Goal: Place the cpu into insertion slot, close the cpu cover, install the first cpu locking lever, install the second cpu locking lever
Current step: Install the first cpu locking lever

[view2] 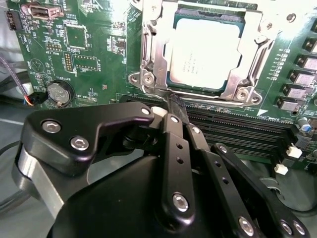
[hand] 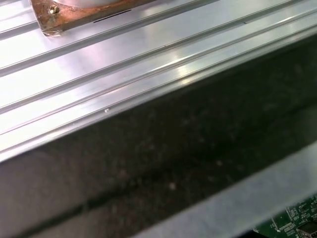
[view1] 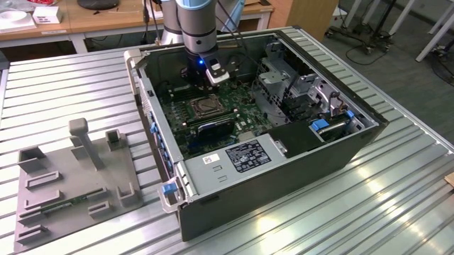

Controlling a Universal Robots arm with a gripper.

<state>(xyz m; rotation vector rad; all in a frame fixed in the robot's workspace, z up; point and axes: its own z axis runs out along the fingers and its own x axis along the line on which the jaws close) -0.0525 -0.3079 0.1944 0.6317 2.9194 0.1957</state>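
Arm is down inside the open computer case, gripper right at the near edge of the insertion slot on the green motherboard. Fingers look pinched narrow, nothing between them, tips meeting by the frame edge. The cpu sits flat in the slot, silver top showing. The cpu cover appears lowered around it, framing the chip. Step in hand is probably a locking lever, though I can't make out a lever clearly. Best done by pressing slow and straight, keeping tips off the memory slots just beside.
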